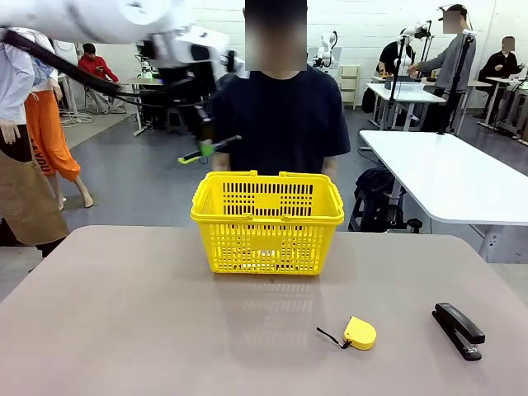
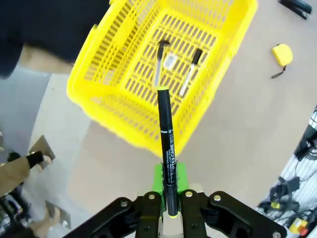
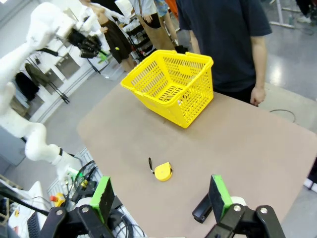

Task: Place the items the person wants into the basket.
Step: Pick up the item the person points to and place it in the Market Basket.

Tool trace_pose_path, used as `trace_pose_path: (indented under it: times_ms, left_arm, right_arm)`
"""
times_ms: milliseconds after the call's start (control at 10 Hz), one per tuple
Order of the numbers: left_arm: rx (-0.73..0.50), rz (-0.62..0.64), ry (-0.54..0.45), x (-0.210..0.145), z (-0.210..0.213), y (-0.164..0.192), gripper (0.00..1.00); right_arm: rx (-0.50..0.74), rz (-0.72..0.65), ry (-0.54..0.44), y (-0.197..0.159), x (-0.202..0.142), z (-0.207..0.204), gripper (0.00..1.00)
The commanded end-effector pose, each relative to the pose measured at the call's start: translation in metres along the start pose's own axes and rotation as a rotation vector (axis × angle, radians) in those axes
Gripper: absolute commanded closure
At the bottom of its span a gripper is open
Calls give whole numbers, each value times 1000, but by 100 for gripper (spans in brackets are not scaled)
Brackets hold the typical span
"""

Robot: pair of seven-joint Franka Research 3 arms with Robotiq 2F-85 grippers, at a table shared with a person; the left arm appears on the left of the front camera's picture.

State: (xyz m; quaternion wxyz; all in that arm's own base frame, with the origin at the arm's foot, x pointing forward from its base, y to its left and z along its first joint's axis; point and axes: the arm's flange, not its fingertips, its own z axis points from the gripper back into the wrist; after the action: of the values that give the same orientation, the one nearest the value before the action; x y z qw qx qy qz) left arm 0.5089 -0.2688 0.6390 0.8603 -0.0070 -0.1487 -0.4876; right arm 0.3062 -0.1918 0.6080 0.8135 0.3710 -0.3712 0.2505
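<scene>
Black pen (image 2: 167, 148) being clamped by left tool (image 2: 170, 196) above yellow basket (image 1: 266, 216) near surface's far edge; right tool (image 3: 161, 196) hanging apart.

I count one yellow basket (image 1: 267, 223) on the table (image 1: 124, 330). Inside it, my left wrist camera shows two items: one white marker (image 2: 190, 71) and one razor. One black pen (image 2: 167, 151) sits in the left gripper (image 2: 171, 208). Outside I count one tape measure (image 1: 360, 332) and one stapler (image 1: 458, 329). One person (image 1: 280, 115) stands opposite.
</scene>
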Motion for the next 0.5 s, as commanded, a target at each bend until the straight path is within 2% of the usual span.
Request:
trace_pose_path:
  times_ms: [0,100,200,400]
  left_arm:
    - [-18,-148,49,41,-7,20,89]
    - [-45,-232,57,60,-25,18,89]
    - [-54,-292,109,73,-48,10,89]
    - [-66,-359,170,86,-82,14,89]
  right_arm:
    - [17,12,-32,0,1,0,0]
    - [17,12,-32,0,1,0,0]
    - [17,12,-32,0,1,0,0]
    - [17,12,-32,0,1,0,0]
